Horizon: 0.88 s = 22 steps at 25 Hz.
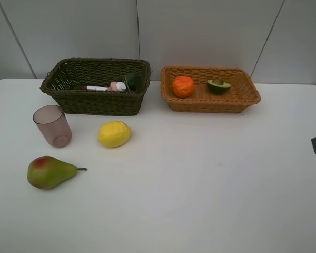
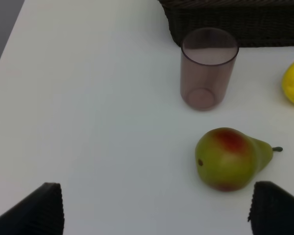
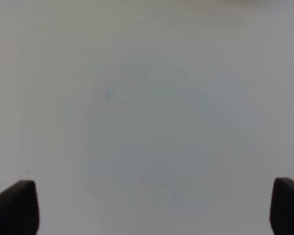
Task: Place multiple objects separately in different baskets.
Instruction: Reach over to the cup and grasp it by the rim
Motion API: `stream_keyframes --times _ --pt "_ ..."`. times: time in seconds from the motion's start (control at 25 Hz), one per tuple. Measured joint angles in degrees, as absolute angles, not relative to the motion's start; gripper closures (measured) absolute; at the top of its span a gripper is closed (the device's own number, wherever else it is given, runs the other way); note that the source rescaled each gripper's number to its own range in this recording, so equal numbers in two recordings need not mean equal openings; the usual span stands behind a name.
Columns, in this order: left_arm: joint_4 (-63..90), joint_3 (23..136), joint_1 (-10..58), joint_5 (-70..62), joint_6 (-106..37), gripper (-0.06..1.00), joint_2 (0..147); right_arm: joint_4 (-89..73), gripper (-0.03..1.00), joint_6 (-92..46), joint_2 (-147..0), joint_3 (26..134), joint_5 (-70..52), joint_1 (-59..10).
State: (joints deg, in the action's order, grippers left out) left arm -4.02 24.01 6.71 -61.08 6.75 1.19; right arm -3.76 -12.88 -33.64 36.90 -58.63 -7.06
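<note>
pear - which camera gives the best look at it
The left wrist view: the pear is close and large there, shown whole, with its red blush and stem clear. The exterior high view also shows it whole, but small and far off. The right wrist view shows none of it.

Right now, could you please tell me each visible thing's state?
Pear, on its side on the table.
Lemon, on the table.
Cup, upright, empty, on the table.
Orange, in the tan basket.
Avocado half, in the tan basket, cut face up.
Marker, lying in the dark basket.
Pink bottle, in the dark basket.
Dark bottle, in the dark basket.
Left gripper, open, empty.
Right gripper, open, empty.
</note>
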Motion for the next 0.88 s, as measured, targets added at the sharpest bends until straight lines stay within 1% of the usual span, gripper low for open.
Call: stream_keyframes --times 0.12,0.36,0.72,0.88 --pt "-4.0 24.0 6.7 -61.1 6.8 -0.05 1.2 -4.4 -0.03 -12.4 -27.7 34.9 -59.0 -5.9" --pt "-4.0 24.0 6.7 -61.1 6.8 -0.05 1.2 -6.4 -0.03 -10.4 -16.9 30.4 -59.6 -5.8" --pt "-4.0 24.0 6.7 -61.1 6.8 -0.05 1.2 -5.3 -0.03 -7.0 -2.1 30.1 -59.7 -5.8" --pt "-4.0 24.0 6.7 -61.1 6.8 -0.05 1.2 -5.0 -0.03 -7.0 0.2 30.0 -59.7 -5.8"
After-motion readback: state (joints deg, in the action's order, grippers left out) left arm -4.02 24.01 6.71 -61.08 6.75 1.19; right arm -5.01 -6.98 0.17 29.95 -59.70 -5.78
